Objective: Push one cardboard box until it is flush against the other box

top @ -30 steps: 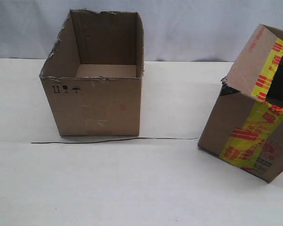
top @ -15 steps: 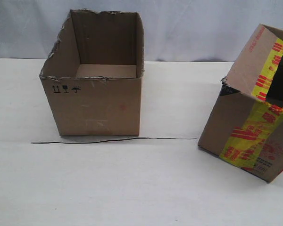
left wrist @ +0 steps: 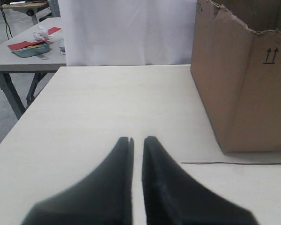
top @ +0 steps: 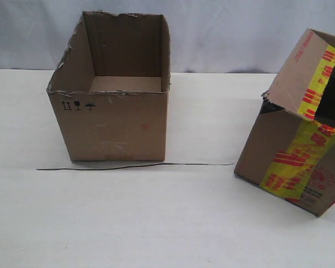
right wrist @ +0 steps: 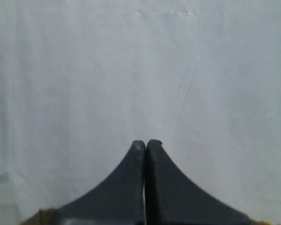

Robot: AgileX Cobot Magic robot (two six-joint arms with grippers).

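The plain brown box (top: 117, 125) with a ragged torn rim and small black symbols stands open-topped on the white table (top: 156, 223), left of centre. The yellow-and-red-taped box (top: 290, 162) sits tilted at the right edge, a wide gap away from it. Neither gripper shows in the exterior view. In the left wrist view my left gripper (left wrist: 137, 139) hovers over bare table beside the plain box (left wrist: 243, 93), jaws nearly together with nothing between them. My right gripper (right wrist: 146, 142) is shut and faces the white backdrop, with a sliver of brown cardboard (right wrist: 41, 216) below it.
A thin black line (top: 134, 166) lies on the table along the plain box's front and runs toward the taped box. A white backdrop (top: 223, 33) hangs behind. Off the table's left stands a grey side table (left wrist: 23, 63) with clutter.
The taped box's lower corner is still in the same place at the right edge. The plain box has not moved.
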